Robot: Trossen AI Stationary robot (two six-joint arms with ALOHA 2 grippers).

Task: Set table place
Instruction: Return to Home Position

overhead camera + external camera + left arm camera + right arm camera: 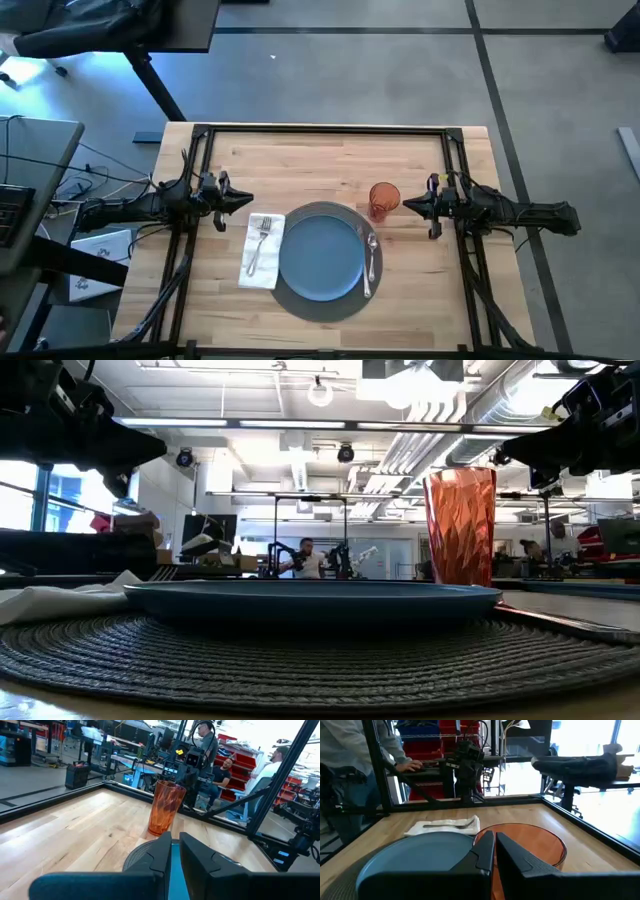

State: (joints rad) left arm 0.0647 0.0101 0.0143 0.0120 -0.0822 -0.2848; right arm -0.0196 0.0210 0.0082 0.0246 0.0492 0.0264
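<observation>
From the top cam the setup looks basically done: blue plate [320, 257] sits on the grey placemat [322, 308], and the napkin [256, 268] with the fork [263, 233] is just off the plate on the left-arm side. The spoon [370, 262] is on the mat on the plate's right-arm side. The orange tumbler [384, 199] is up past the plate's right shoulder, about at the mat's rim. The bit that matters imo is that the right gripper [406, 205] sits right beside that tumbler with its tips aimed at it, so the cup lies dead ahead along the arm's own line. The left gripper [243, 201] hangs well clear, off the plate's other shoulder. Low cam: the tumbler stands upright behind the plate's right end, with the right arm's dark bulk above it, and I can't tell if there's contact. Left wrist cam: its fingers are pressed nearly together with nothing in them, and the tumbler is across the plate with the right arm just behind it. Right wrist cam: the fingers are closed up and empty, with the tumbler's rim immediately below and ahead of the tips. So I'd guess the retreat should go straight back, away from the plate, because a sideways swing could clip the cup.
</observation>
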